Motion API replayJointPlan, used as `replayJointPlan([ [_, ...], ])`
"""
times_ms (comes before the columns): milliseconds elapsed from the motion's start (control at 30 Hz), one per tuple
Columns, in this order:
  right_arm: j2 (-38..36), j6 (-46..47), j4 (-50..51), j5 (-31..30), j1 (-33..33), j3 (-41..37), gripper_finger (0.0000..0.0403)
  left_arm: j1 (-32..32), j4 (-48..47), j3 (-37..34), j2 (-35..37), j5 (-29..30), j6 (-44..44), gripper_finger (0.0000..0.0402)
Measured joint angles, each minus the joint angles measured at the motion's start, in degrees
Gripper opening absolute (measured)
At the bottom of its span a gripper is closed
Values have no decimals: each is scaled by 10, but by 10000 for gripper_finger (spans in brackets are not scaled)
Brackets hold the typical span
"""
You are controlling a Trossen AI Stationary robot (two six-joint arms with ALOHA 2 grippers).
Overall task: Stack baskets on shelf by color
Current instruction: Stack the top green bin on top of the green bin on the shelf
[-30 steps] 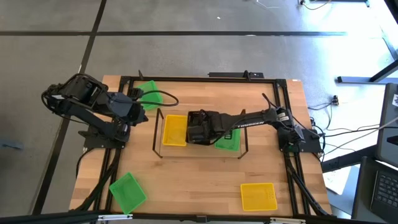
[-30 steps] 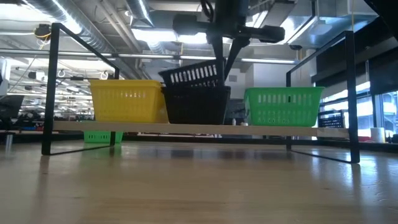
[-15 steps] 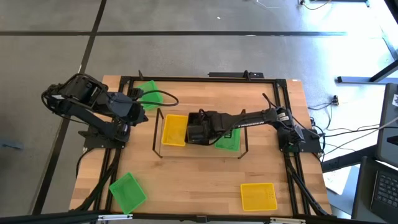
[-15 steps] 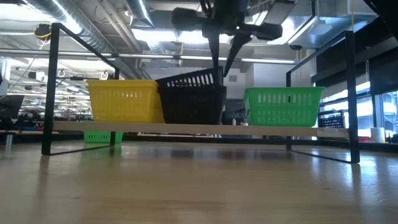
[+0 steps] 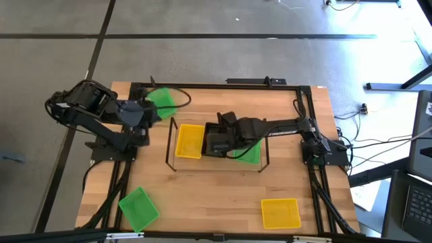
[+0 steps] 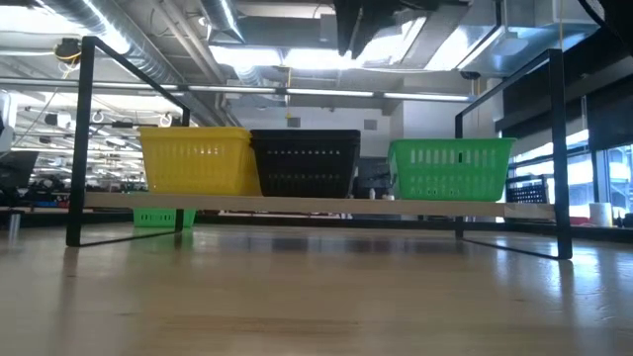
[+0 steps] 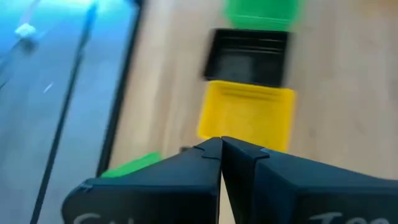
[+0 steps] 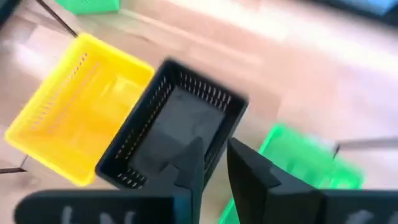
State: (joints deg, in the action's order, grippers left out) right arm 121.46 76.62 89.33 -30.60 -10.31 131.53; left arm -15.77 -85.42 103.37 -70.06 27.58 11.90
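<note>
The shelf [image 6: 425, 208] stands mid-table and carries a yellow basket [image 5: 190, 141], a black basket [image 5: 217, 142] and a green basket [image 5: 248, 152], side by side. In the low view the black basket [image 6: 305, 162] sits level between the other two. My right gripper [image 8: 214, 146] hovers above the black basket [image 8: 177, 127], open and touching nothing; it shows raised at the top of the low view [image 6: 356, 25]. My left gripper [image 7: 221, 144] is shut at the table's left, beside a green basket [image 5: 163, 101] resting on the table.
A green basket [image 5: 139, 207] lies near the table's near-left corner and a yellow basket [image 5: 280, 212] near the near-right. Black wire frames [image 6: 84, 138] stand at both ends of the shelf. Bare wood stretches between the shelf and the near edge.
My right gripper lowered the tilted black basket until it sat level on the shelf, let go of it and rose straight up. My left gripper moved a little toward the far edge.
</note>
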Motion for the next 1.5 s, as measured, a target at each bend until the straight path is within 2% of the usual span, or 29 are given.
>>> replayJointPlan([
  [200,0,-185,6,-16,9,35,69,0,-41,-8,1,131,99,0],
  [400,-16,-323,7,-16,31,34,69,0,-42,-45,0,255,101,0],
  [500,-39,-356,7,-21,35,34,69,3,-41,-63,0,289,88,0],
  [633,-79,-394,7,-44,31,34,63,23,-37,-92,0,284,98,0],
  [833,-151,-434,7,-50,29,35,54,63,-38,-117,1,281,178,0],
  [1100,-240,-509,7,-59,30,35,33,119,-37,-117,7,216,236,0],
  [1300,-294,-577,7,-59,45,35,3,152,-37,-117,7,194,241,0],
  [1433,-322,-595,7,-59,59,35,10,182,-36,-117,7,189,241,0],
  [1500,-335,-607,7,-59,66,35,11,206,-36,-117,7,167,241,0],
])
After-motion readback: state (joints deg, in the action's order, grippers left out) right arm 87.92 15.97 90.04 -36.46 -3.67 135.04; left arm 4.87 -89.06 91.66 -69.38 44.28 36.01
